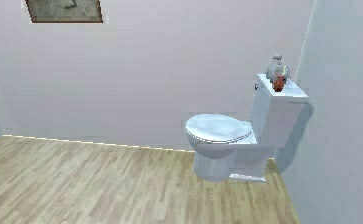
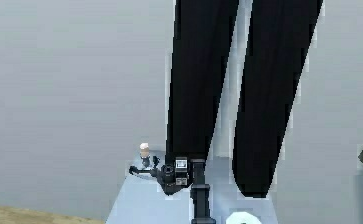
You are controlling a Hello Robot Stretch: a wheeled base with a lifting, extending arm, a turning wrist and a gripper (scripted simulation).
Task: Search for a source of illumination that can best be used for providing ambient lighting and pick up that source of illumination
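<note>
On the tank of one white ceramic toilet (image 1: 274, 120) are set one small red-brown object (image 1: 279, 83) and one grey bottle-like item (image 1: 278, 64). One dark two-finger gripper (image 2: 139, 171) is seen near one small white-orange object (image 2: 145, 150). Whether anything is gripped by its fingers cannot be told.

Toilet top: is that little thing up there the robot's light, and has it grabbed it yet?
Done: nothing sure. A small reddish thing stands on the toilet tank; too small to call a light. In hand: the gripper is near a small white thing; whether it holds anything, I can't tell. Left: the pickup.
</note>
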